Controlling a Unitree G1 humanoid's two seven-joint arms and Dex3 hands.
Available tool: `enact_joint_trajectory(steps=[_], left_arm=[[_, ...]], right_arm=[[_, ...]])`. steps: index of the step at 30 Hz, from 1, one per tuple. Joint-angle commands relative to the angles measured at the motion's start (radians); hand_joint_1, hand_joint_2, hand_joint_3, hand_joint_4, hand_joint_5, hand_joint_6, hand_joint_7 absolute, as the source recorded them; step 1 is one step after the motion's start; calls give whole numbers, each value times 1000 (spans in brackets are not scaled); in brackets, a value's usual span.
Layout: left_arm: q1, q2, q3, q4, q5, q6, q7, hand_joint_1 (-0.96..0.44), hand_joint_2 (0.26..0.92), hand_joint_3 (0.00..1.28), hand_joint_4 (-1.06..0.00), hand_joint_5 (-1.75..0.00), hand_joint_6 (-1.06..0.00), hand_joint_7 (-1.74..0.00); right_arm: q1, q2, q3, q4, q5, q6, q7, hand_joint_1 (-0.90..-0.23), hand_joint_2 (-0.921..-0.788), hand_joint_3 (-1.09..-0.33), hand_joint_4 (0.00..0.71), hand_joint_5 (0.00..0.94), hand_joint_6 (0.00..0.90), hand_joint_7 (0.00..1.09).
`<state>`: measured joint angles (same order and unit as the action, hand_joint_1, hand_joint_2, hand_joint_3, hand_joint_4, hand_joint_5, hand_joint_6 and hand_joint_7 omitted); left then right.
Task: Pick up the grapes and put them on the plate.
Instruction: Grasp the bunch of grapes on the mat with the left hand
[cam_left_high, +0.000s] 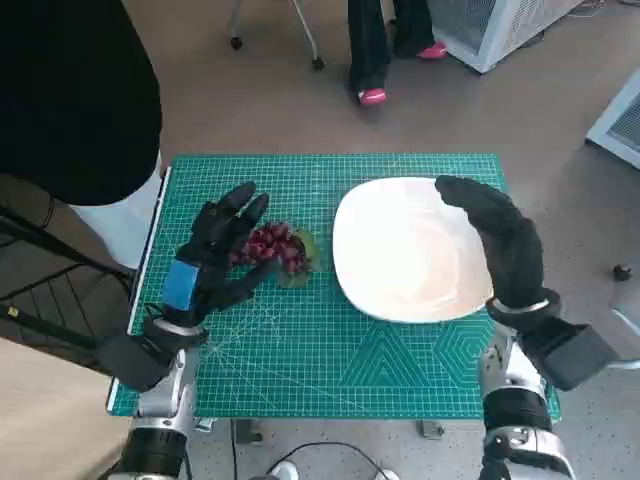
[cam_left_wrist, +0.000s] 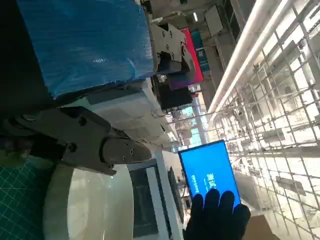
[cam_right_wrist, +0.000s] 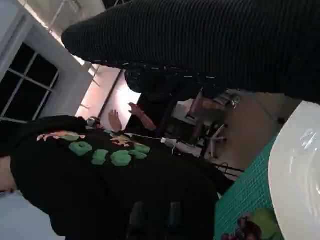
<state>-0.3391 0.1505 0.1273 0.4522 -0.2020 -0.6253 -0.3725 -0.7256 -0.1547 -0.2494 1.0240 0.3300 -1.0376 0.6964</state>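
Observation:
A bunch of dark red grapes with a green leaf lies on the green cutting mat, left of the white plate. My left hand is at the bunch's left side, fingers spread above it and thumb below, apparently not closed on it. My right hand hovers over the plate's right edge with fingers stretched out, holding nothing. The right wrist view shows the grapes near the plate. In the left wrist view, the plate and my gloved right hand appear past the blue-taped back.
A person in a black top sits close to the table's left corner, also visible in the right wrist view. Another person's legs and pink shoes stand beyond the far edge. White equipment stands at the far right.

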Motion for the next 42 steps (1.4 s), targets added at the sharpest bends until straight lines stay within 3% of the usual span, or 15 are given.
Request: enact_joint_trajectory(steps=[1, 42], left_arm=[[11, 0, 0, -15, -13, 4, -9, -144, 921, 192, -410, -5, -205, -469], [55, -14, -10, -125, -26, 76, -21, -146, 921, 209, -391, -2, -179, -460]], right_arm=[[14, -3, -3, 4, 6, 19, 13, -476, -921, -537, 349, 0, 316, 1], [42, 1, 3, -45, 3, 12, 10, -485, -921, -526, 353, 0, 324, 3]])
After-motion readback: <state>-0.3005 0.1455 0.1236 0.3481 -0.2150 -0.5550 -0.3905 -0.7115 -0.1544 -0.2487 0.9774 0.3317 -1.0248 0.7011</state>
